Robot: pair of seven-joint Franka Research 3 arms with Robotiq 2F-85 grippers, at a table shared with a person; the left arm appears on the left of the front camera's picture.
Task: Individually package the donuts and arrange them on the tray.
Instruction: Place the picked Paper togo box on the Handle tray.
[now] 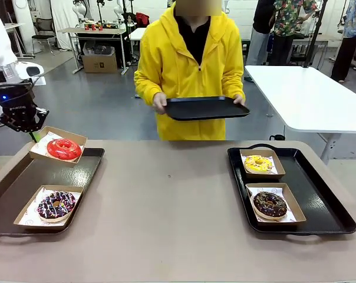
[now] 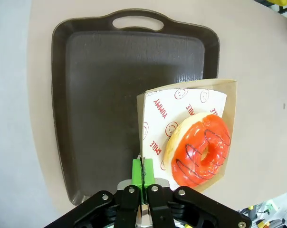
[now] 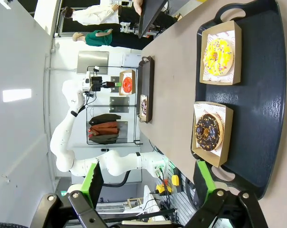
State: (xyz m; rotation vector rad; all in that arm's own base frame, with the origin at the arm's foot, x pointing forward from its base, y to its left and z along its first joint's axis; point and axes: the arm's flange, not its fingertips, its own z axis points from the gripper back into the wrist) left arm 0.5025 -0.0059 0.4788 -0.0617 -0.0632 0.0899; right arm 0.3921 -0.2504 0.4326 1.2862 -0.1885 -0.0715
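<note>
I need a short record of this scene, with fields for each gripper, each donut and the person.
left gripper: shut on the edge of the box holding the red-iced donut, lifted above the left tray
right gripper: open, holding nothing
striped donut: boxed, on left tray
yellow-iced donut: boxed, on right tray
chocolate donut: boxed, on right tray
person: holds a third tray

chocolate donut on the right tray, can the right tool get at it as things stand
Probably yes. The right tool is open and hovering near the chocolate donut, which lies uncovered in its box; nothing sits between them.
</note>
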